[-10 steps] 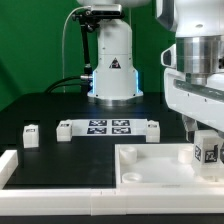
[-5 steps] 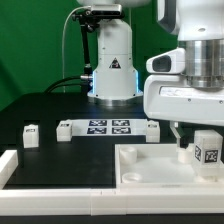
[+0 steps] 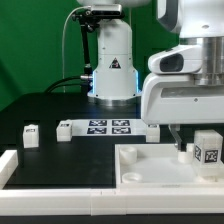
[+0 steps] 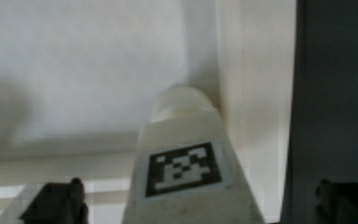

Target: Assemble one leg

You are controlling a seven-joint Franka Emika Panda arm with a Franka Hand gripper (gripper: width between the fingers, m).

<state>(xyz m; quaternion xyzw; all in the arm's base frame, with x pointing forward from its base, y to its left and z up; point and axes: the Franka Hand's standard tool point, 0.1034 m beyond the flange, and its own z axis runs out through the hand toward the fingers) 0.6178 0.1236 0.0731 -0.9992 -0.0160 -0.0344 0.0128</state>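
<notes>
A leg (image 3: 208, 151), a stubby white block with a square marker tag, stands upright in the near right corner of the large white tabletop (image 3: 150, 168). My gripper (image 3: 198, 140) hangs right over it. In the wrist view the leg (image 4: 190, 150) sits between my two dark fingertips (image 4: 55, 203), with a clear gap on each side. The jaws are open and hold nothing. My gripper (image 4: 197, 205) is centred on the leg.
The marker board (image 3: 110, 127) lies behind the tabletop. Three more legs lie beside it: one (image 3: 30, 133) at the exterior view's left, one (image 3: 64, 129) at the board's left end, one (image 3: 153, 130) at its right end. A white frame piece (image 3: 8, 166) runs along the front left.
My wrist has turned over the leg, so the hand's broad side now faces the exterior camera. The leg has stayed in the tabletop's corner.
</notes>
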